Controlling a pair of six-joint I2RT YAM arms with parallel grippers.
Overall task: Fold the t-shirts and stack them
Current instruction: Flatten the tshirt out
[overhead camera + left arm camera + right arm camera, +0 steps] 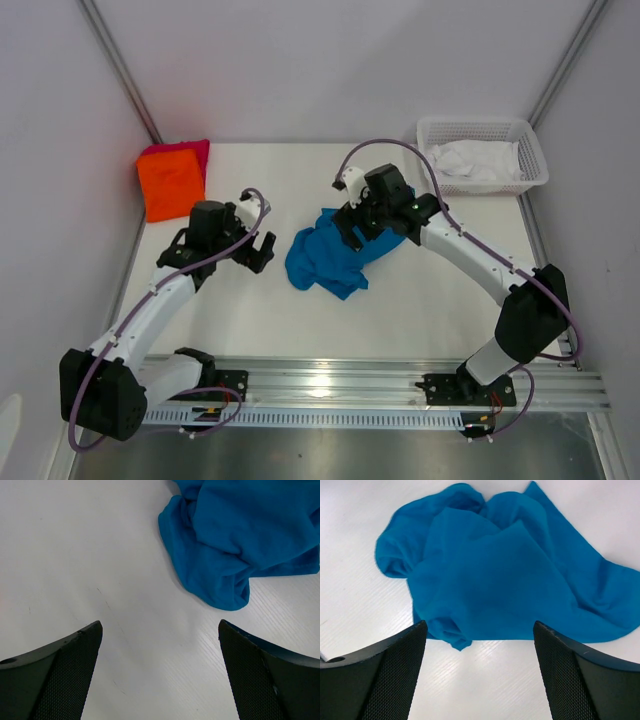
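The bright blue t-shirt point(322, 258) lies crumpled in the middle of the table, also seen in the left wrist view point(240, 535) and the right wrist view point(500, 575). An orange t-shirt point(172, 185) lies folded at the far left, on top of a pinkish-red one point(196, 150) whose edge shows behind it. My left gripper point(260, 250) point(160, 625) hovers open over bare table just left of the blue shirt. My right gripper point(350, 228) point(480, 625) is open above the blue shirt's middle. Neither holds anything.
A white lattice basket point(537, 160) with white cloth point(475, 160) in it stands at the far right corner. Grey walls close in the white table point(430, 290) on the left, back and right. A metal rail point(330, 385) runs along the near edge.
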